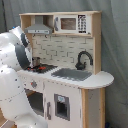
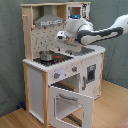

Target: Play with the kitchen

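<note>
Kitchen (image 1: pixel 65 75) stands before a grey-green backdrop (image 1: pixel 112 45) and fills most of the first exterior view, where we see it as a tall toy unit of pale wood and white panels. We find the microwave (image 1: pixel 72 23) at the top beside the grey hood (image 1: pixel 39 27), with a tiled white back wall below them. On the counter, the grey sink (image 1: pixel 71 74) lies just below the black tap (image 1: pixel 83 60), and the red-ringed hob (image 1: pixel 42 67) sits towards the first exterior view's left of the sink. We see the white arm (image 1: pixel 14 65) bulking large in front of the kitchen's hob end, hiding that corner; its working end shows by the hob.

In the second exterior view the kitchen (image 2: pixel 65 70) stands on a wooden floor (image 2: pixel 112 110), and its oven door (image 2: pixel 70 104) hangs open, swung out below the counter. We note a small metal pot (image 2: pixel 46 55) resting on the hob (image 2: pixel 52 58). The arm (image 2: pixel 100 34) reaches in from the second exterior view's right, across the sink end of the counter, and its gripper (image 2: pixel 61 36) hovers above the hob, under the hood (image 2: pixel 49 21). Its fingers are parted.
</note>
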Controlling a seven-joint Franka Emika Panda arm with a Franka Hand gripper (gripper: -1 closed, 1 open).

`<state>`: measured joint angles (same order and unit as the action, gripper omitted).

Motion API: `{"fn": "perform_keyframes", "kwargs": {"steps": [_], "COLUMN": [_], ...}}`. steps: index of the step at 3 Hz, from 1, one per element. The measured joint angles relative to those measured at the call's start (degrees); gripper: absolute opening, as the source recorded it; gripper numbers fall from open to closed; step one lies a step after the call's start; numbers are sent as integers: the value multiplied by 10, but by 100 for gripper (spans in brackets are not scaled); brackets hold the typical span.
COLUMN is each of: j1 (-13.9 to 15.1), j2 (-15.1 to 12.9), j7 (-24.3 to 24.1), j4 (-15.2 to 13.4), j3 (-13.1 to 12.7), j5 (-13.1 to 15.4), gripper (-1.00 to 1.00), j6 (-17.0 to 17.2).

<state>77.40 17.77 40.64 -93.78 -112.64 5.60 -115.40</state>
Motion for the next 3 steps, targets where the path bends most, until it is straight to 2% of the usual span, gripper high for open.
{"fn": "perform_keyframes", "kwargs": {"steps": [1, 3], "j1": [47, 121], "j2": [15, 51], "j7": [8, 20], "j4": [28, 78], "j3": [-38, -97], "j5": [-17, -49], "gripper": [100, 100], "j6": [1, 7]}}
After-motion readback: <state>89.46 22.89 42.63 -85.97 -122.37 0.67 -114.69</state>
